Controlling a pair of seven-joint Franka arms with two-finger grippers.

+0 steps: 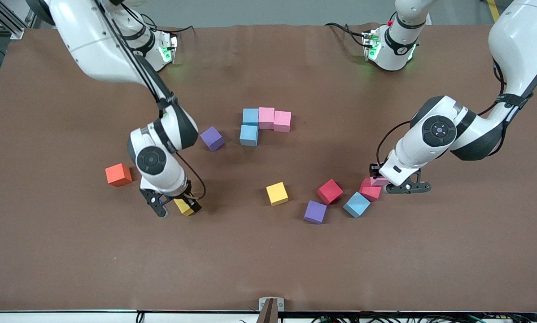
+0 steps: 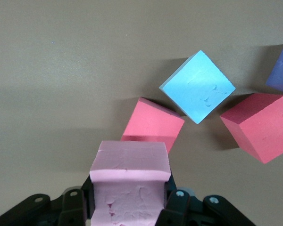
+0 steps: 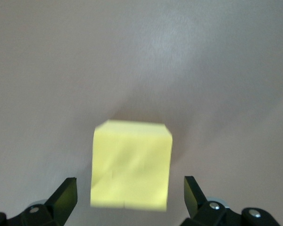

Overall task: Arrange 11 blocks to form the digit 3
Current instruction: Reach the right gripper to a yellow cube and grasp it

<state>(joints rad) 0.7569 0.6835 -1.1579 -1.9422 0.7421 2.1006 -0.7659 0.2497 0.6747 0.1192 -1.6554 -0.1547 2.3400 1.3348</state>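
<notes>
At right of centre in the front view, the left gripper [image 1: 382,181] clamps a pale pink foam cube [image 2: 128,188] over a darker pink foam cube [image 1: 370,192]. At lower left, the right gripper [image 1: 175,207] stands wide around a yellow foam cube [image 3: 131,164]. Four cubes, two light blue [image 1: 250,116] and two pink [image 1: 282,121], cluster at upper centre.
</notes>
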